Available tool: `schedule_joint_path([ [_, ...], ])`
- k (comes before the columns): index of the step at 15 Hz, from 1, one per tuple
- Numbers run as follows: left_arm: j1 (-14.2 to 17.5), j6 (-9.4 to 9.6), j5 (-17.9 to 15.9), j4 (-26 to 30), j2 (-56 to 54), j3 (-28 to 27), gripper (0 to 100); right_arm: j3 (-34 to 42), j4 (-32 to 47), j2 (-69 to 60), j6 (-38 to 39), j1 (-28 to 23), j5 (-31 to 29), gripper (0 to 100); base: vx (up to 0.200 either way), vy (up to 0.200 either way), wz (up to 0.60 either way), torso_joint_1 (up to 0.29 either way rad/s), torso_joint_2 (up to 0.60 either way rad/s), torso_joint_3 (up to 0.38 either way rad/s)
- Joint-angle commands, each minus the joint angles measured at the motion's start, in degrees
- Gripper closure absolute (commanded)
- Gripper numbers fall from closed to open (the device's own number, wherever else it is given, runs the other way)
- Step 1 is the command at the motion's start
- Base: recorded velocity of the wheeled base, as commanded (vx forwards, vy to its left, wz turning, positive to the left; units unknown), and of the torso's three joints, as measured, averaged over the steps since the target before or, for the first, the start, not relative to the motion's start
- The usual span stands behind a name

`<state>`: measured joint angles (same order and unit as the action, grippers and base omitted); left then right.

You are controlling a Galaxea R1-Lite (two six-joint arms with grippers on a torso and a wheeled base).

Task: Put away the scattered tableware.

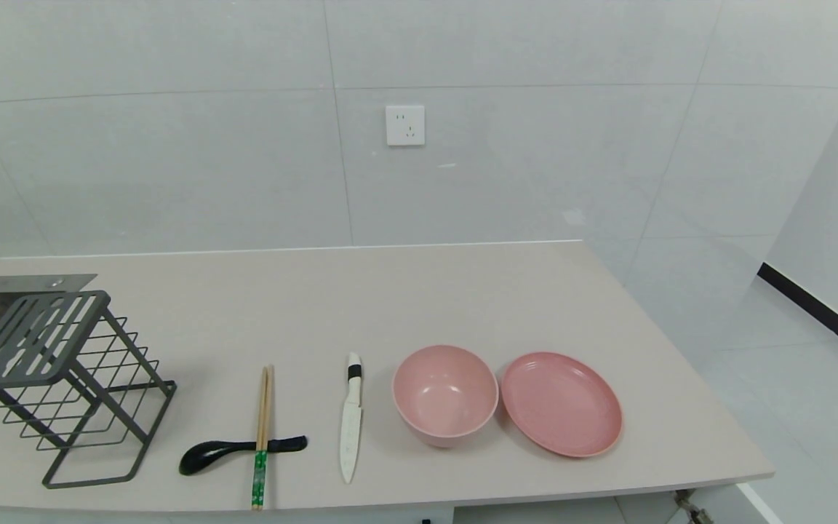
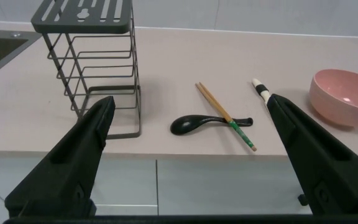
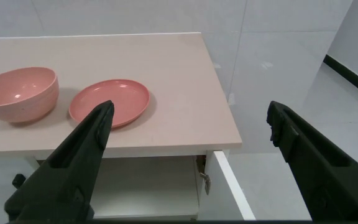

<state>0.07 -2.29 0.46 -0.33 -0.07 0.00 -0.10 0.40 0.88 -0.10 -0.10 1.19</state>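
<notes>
A: Big stuff first?
B: Beige counter, nothing put away yet. Wire rack upright on its left end.
A: Dishes?
B: Pink plate nearest the right end. Pink bowl just beside it, on its left. Touching or not, can't tell.
A: Long items?
B: White knife left of the bowl, running front-to-back, handle far, blade toward the robot. The chopsticks are further left, same run, lying across the handle of the black spoon. That spoon lies sideways along the front edge, scoop end toward the rack.
A: Claws?
B: The left gripper has fingers apart, holding nothing, low off the counter's front edge, with spoon and chopsticks ahead of it. The right gripper is spread too, empty, off the front edge near plate and bowl.
A: Who goes?
B: Probably the left arm for cutlery, since it's nearer and the rack's on its side. Chopsticks likely first, they sit on top. Right arm suits plate and bowl.
</notes>
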Motion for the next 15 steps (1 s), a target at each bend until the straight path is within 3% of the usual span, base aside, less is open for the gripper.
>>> schedule_joint_path([
  [1,0.0,0.89,-0.2,0.1,0.1,0.0,0,0.0,-0.1,0.1,-0.1,0.0,0.0,0,0.000,0.000,0.00,0.000,0.00,0.000],
  [4,0.0,2.99,-0.7,0.2,0.1,0.0,0,0.0,-0.1,0.1,-0.1,0.0,0.0,0,0.000,0.000,0.00,0.000,0.00,0.000],
  [15,0.0,2.91,-0.9,0.2,0.1,0.0,0,-0.1,-0.1,0.1,-1.6,0.0,2.0,0,0.000,0.000,0.00,0.000,0.00,0.000],
])
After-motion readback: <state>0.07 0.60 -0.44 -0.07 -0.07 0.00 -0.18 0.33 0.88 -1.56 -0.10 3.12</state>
